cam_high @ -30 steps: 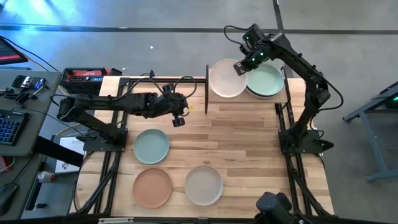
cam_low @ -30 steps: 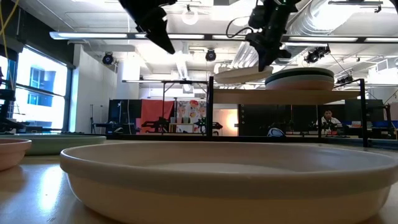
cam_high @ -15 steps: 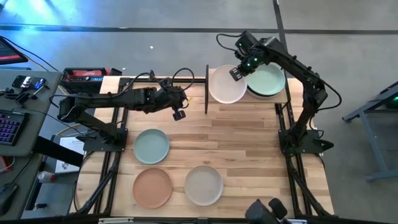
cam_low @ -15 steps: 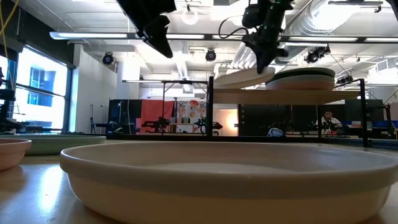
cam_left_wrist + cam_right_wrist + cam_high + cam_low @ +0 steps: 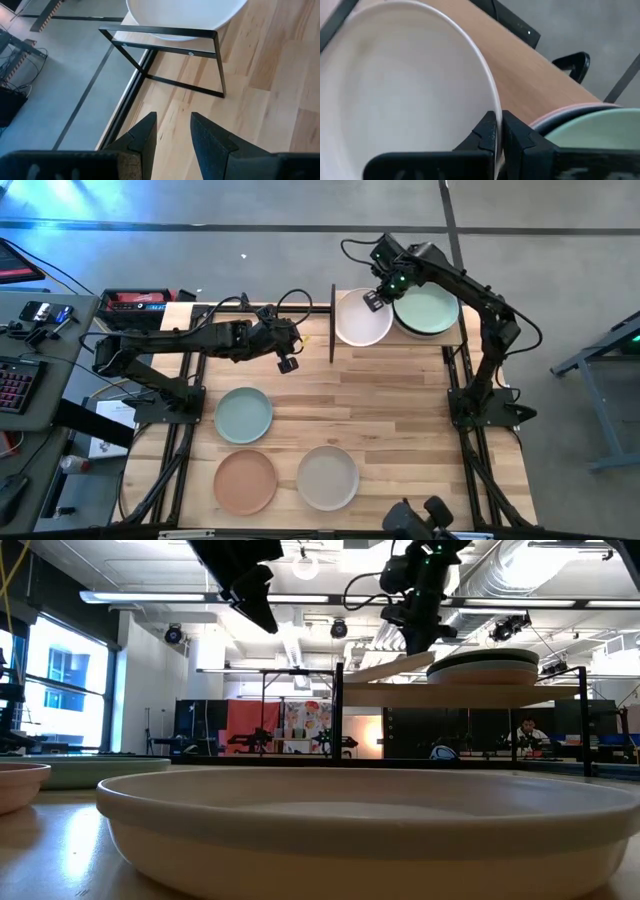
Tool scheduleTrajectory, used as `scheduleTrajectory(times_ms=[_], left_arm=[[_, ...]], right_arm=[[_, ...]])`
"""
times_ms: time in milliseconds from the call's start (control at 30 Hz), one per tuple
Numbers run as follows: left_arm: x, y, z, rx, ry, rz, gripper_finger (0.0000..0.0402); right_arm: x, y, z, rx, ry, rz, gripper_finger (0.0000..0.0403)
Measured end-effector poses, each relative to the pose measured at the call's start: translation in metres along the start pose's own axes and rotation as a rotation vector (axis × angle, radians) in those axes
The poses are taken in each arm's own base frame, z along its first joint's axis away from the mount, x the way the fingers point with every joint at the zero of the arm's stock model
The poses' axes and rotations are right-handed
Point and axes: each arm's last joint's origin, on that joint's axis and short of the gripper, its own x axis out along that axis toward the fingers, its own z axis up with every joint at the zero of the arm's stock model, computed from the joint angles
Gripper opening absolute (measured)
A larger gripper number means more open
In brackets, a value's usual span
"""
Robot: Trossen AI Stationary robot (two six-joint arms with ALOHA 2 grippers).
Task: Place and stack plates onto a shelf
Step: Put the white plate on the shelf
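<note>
Near table edge: beige plate [image 5: 327,477], peach plate [image 5: 245,482], blue-green plate [image 5: 243,414] behind them. Mid-table, left gripper [image 5: 288,360] hangs with fingers apart, holding nothing. Far edge: right gripper [image 5: 374,300] clamps the white plate's [image 5: 360,320] rim, tilted over the shelf [image 5: 440,695] beside a mint green plate [image 5: 428,310] stack.

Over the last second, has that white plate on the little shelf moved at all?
Yes. The white plate, pinched by the right tool, has slid left toward the shelf's black post.
</note>
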Motion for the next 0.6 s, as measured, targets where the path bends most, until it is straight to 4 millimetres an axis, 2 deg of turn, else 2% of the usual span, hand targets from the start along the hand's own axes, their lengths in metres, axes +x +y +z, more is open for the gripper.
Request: scheduleTrajectory(times_ms=[300,600], left_arm=[[-0.0001,-0.0002,0.0,0.001,0.0,0.0,0.0108],[-0.0001,-0.0002,0.0,0.003,0.0,0.0,0.0108]], right_arm=[[-0.0004,0.001,0.006,-0.024,-0.064,0.003,0.0004],[-0.0004,-0.0025,0.0072,-0.02,-0.081,-0.063,0.0048]])
